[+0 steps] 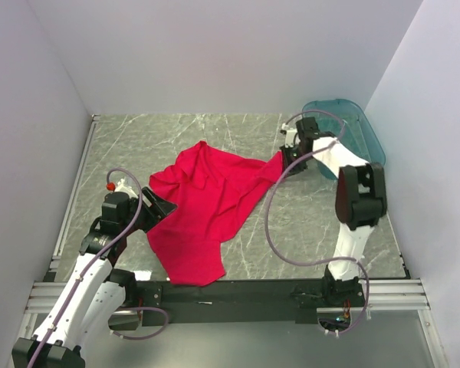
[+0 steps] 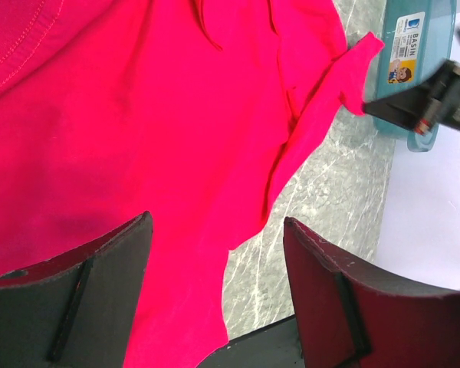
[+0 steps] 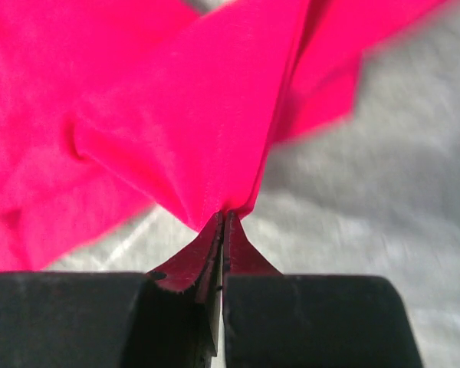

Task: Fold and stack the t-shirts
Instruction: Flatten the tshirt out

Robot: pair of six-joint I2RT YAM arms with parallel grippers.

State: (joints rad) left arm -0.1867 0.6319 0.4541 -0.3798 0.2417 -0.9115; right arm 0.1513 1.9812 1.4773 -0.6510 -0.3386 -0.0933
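T-shirt: I see one plain red t-shirt (image 1: 203,215) (image 2: 138,115) (image 3: 176,130), unfolded and rumpled, spread over the middle and left of the table (image 1: 307,222) (image 2: 330,192) (image 3: 368,192). Its near end reaches almost to the black rail (image 1: 238,291) at the front edge.

Shirt's right end: it is drawn out into a narrow point that runs up to my right gripper. The cloth fans out from that point in taut folds.

Right gripper (image 1: 280,165) (image 3: 224,218): the jaws are pressed together with a pinch of red cloth between the fingertips. My right wrist view shows the fabric gathered right at the tips. It sits just beside the basin, on the shirt's side of it.

Left gripper (image 1: 162,205) (image 2: 215,224): the jaws stand wide apart with nothing clamped between them. It sits at the shirt's left edge. In my left wrist view one finger is over red cloth and the other over the shirt's border and bare table. I cannot tell whether the fingers touch the fabric.

Basin (image 1: 353,126) (image 2: 414,46): teal translucent plastic, at the far right corner of the table, apart from the shirt. A sticker (image 2: 408,42) on it reads "BASIN".

Table: grey marbled surface, bare to the right of the shirt.
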